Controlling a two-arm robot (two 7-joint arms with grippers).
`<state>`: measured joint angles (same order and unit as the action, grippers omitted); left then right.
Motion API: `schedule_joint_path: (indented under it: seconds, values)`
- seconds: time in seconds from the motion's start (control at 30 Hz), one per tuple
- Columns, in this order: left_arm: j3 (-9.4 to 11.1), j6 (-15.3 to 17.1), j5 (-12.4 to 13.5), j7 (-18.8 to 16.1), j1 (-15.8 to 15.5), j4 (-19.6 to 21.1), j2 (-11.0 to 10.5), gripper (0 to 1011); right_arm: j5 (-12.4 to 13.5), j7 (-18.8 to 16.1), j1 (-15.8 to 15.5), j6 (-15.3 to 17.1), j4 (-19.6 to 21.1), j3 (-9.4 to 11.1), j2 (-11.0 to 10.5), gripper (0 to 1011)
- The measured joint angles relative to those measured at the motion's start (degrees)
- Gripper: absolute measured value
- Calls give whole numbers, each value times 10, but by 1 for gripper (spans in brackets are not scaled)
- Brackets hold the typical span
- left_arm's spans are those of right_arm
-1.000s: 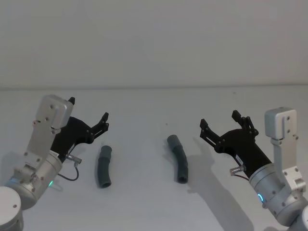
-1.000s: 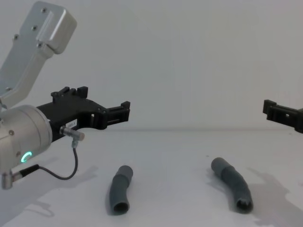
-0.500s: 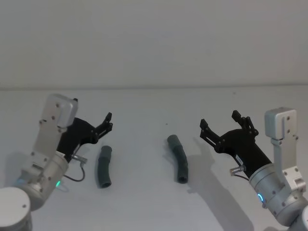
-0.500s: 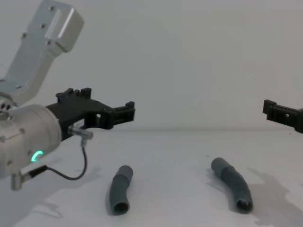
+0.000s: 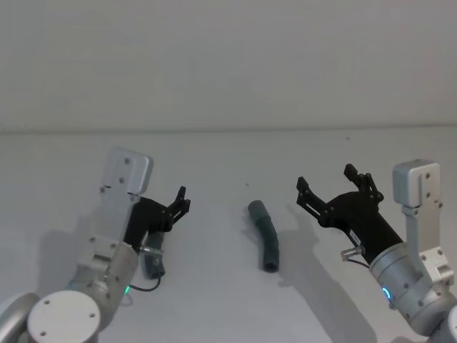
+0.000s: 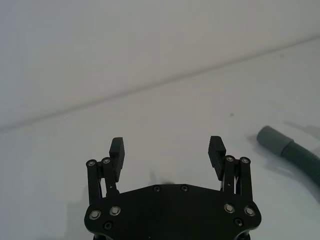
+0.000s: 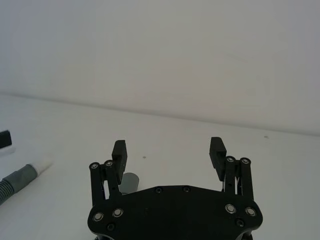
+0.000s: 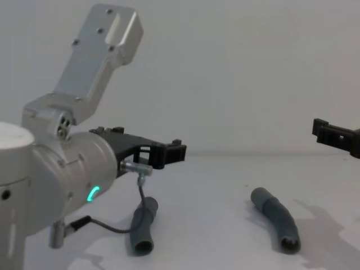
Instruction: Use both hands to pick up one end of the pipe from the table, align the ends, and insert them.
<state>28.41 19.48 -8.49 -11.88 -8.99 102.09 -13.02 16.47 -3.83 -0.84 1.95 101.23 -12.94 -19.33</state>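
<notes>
Left tool (image 6: 167,146) parted, pipe (image 8: 140,228) mouth facing chest view

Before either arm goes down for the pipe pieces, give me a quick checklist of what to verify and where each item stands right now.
1. Jaws of the left gripper open: ok.
2. Jaws of the right gripper open: ok.
3. The left piece and the right piece lying free and apart on the table: ok.
4. The left gripper centred over the left piece: cannot tell; from above it covers only the piece's far end.
5. The right gripper over the right piece: not ok; it hangs raised, off to that piece's right.
</notes>
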Motion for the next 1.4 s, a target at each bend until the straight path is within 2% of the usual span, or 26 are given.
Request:
schedule_joint_path:
  seconds: [0.07, 0.17, 0.3, 0.33, 0.4, 0.53, 0.9, 1.4]
  values:
    - [2, 20, 3, -12, 5, 10, 7, 1001, 0, 0, 0, 0, 0, 0, 0, 1004]
    - [4, 70, 10, -40, 20, 36, 26, 1001, 0, 0, 0, 0, 0, 0, 0, 1004]
    - [5, 112, 15, -63, 34, 59, 38, 1001, 0, 0, 0, 0, 0, 0, 0, 1004]
    - [5, 112, 15, -63, 34, 59, 38, 1001, 0, 0, 0, 0, 0, 0, 0, 1004]
    - [3, 136, 17, -76, 44, 74, 46, 1001, 0, 0, 0, 0, 0, 0, 0, 1004]
    - [-2, 157, 17, -89, 58, 85, 54, 1001, 0, 0, 0, 0, 0, 0, 0, 1004]
    - [-22, 178, 7, -100, 84, 90, 70, 1001, 0, 0, 0, 0, 0, 0, 0, 1004]
    - [-45, 168, -14, -73, 76, 49, 80, 1001, 0, 0, 0, 0, 0, 0, 0, 1004]
